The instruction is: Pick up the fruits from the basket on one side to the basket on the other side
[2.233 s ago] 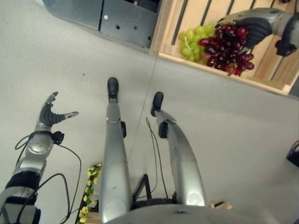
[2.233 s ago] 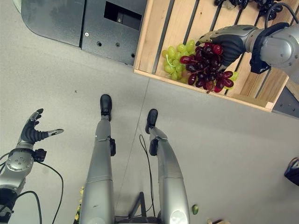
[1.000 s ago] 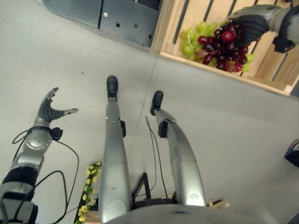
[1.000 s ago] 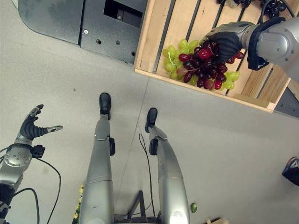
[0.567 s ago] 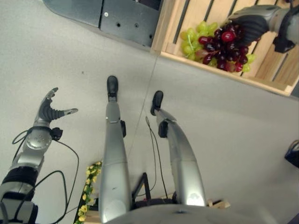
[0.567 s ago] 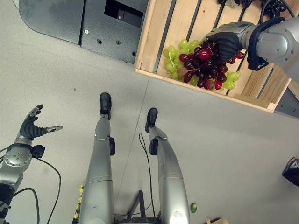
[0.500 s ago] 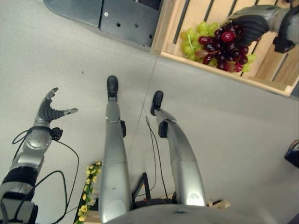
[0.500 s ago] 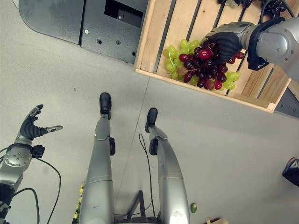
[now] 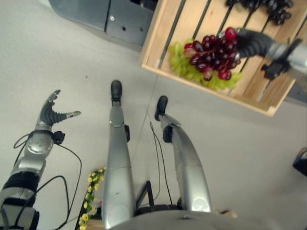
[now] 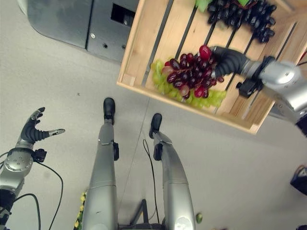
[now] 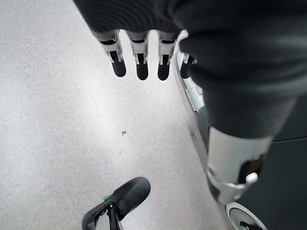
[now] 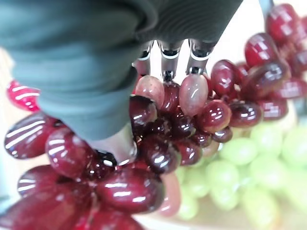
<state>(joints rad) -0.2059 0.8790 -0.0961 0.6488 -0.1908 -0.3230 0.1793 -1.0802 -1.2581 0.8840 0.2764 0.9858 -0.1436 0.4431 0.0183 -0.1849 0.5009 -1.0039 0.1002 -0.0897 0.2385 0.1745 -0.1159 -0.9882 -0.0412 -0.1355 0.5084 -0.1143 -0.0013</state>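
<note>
Robot hand on the right [image 10: 225, 60] reaches into the wooden crate [image 10: 144, 43] at the upper right of the frame, its fingers curled into the bunch of red grapes [image 10: 189, 72] and closed on it, as the right wrist view shows with dark tips buried among the berries. That bunch is held above green grapes [image 10: 160, 79] near the crate's front edge, and a dark bunch [image 10: 240, 14] lies further back, at the top of the frame. The left robot hand [image 10: 33, 129] hangs at the lower left over the grey floor [image 10: 57, 86], fingers loosely spread and empty. Judging by looks, the red bunch is light but floppy, glossy and easily bruised, and single berries may tear off; a hold high near the stem, with fingers cupping the mass from beneath, seems safest
</note>
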